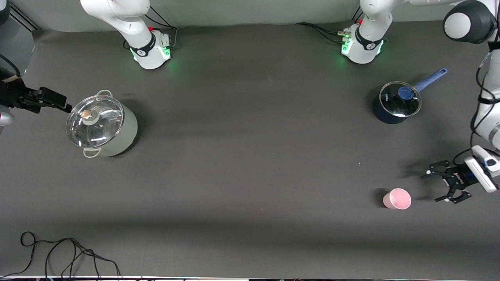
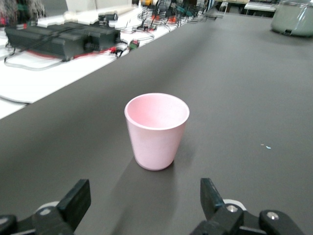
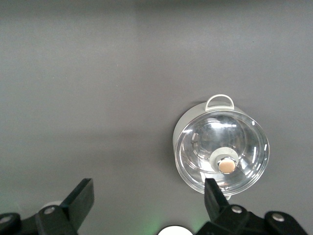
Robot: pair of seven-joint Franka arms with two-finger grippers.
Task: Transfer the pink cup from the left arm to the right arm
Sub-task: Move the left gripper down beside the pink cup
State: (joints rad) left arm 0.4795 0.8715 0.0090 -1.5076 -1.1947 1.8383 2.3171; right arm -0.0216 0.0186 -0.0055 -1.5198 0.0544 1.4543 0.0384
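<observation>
a robotics lab: two bench-mounted arms at a dark table (image 1: 242,156), cluttered electronics bench (image 2: 58,44) alongside.

You have the small pale pink plastic tumbler (image 1: 397,198) upright on the table's dark mat (image 1: 250,164), toward the left arm's end and nearer the front camera than the dark blue lidded saucepan (image 1: 395,102). The left gripper (image 1: 442,186) sits just beside the tumbler, fingers spread, not touching. At the right arm's end, the right gripper (image 1: 64,106) hangs spread beside the grey glass-lidded stockpot (image 1: 100,125).
</observation>
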